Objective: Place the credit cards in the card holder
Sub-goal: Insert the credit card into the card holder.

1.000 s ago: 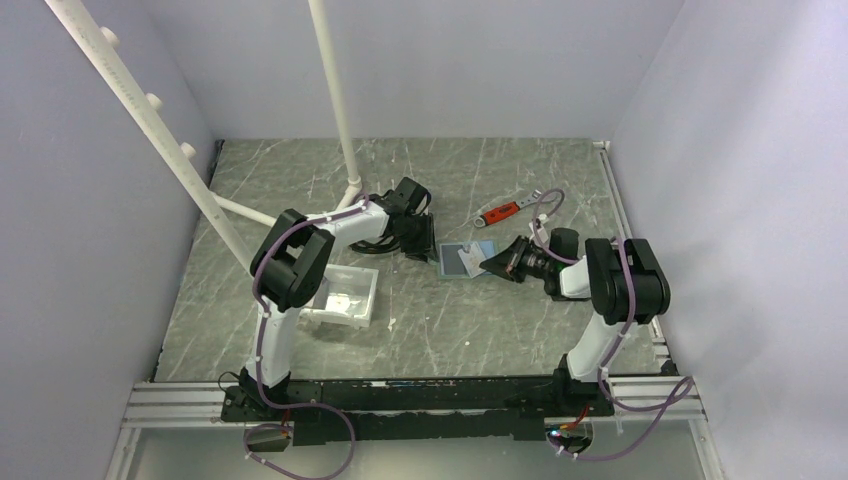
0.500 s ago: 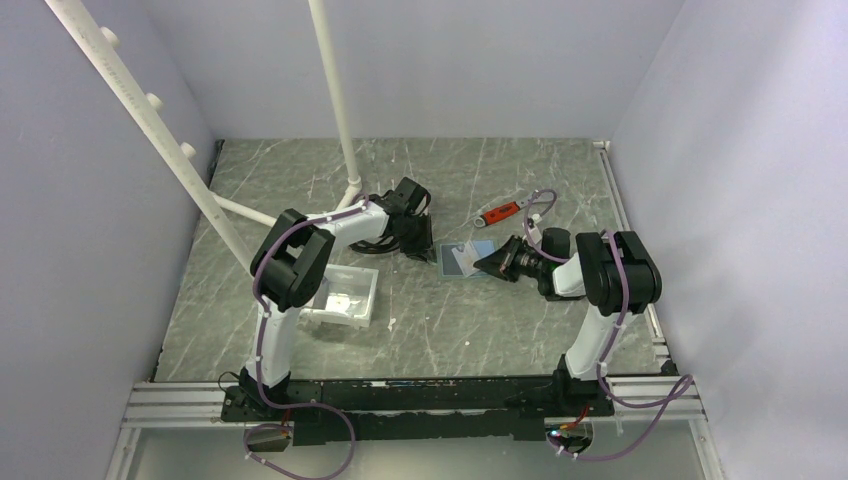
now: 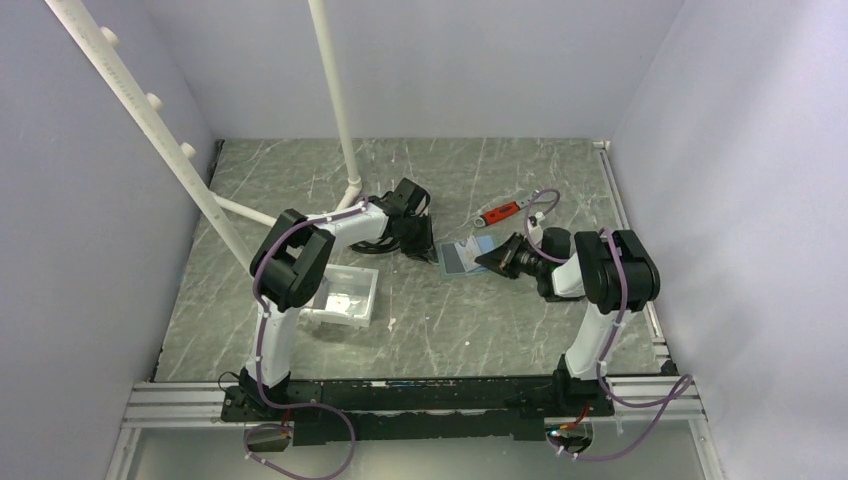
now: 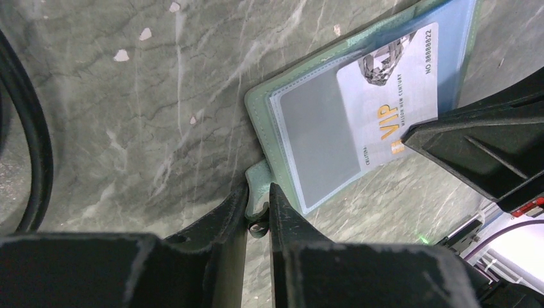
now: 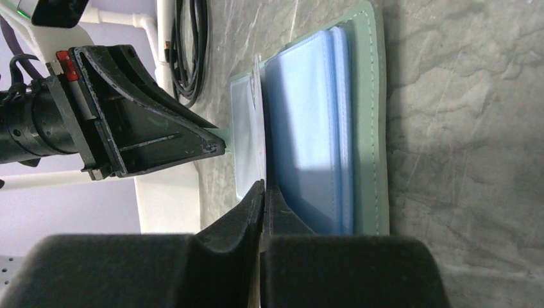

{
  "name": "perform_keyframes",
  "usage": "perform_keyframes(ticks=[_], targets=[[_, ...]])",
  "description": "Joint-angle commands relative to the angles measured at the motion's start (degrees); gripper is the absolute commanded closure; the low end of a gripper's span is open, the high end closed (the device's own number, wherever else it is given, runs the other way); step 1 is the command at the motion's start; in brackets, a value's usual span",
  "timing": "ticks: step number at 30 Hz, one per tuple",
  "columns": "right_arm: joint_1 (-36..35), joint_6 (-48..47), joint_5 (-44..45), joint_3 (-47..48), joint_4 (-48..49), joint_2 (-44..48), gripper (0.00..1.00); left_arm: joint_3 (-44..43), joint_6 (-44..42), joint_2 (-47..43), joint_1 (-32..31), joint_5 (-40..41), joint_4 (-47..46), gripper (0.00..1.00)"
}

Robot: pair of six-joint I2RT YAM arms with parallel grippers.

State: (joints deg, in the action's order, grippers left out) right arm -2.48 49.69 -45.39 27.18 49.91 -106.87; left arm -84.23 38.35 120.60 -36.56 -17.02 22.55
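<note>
Left claw (image 4: 258,196) pins the open card holder (image 4: 258,102) by its soft snap tab (image 4: 256,174) on the tabletop (image 3: 450,320), while right claw (image 5: 263,190) clamps a thin, stiff, slick VIP card (image 4: 391,83) edge-on, seemingly partway into a clear pocket (image 4: 314,135); light stuff, best gripped at its trailing edge.

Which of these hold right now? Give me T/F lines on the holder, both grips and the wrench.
1. The card holder lies open on the table. True.
2. The right gripper is open and empty. False: it is shut on the edge of the white VIP card.
3. The left gripper pinches the holder's corner tab. True.
4. The red-handled wrench sits in the white tray. False: it lies on the table beyond the holder; the white tray is beside the left arm.
</note>
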Motion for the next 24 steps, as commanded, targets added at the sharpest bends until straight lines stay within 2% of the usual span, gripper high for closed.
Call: perform_keyframes(ticks=[1, 8, 11, 17, 24], targets=[[-1.1, 0.3, 2.4, -0.8, 4.7, -1.0, 1.00, 1.8, 0.1, 0.0, -0.3, -0.2, -0.1, 0.89], [-2.7, -2.2, 4.0, -1.9, 0.7, 1.1, 0.97, 1.8, -0.1, -0.5, -0.3, 0.2, 0.4, 0.90], [-2.8, -5.9, 6.8, -1.9, -5.8, 4.1, 0.85, 1.7, -0.3, -0.6, -0.3, 0.6, 0.9, 0.90], [-3.2, -14.7, 13.9, 0.6, -28.1, 14.5, 0.56, 1.3, -0.9, -0.7, 0.0, 0.8, 1.6, 0.91], [-3.9, -18.9, 17.7, 4.8, -42.2, 23.3, 0.47, 1.2, -1.2, -0.7, 0.1, 0.4, 1.6, 0.92]])
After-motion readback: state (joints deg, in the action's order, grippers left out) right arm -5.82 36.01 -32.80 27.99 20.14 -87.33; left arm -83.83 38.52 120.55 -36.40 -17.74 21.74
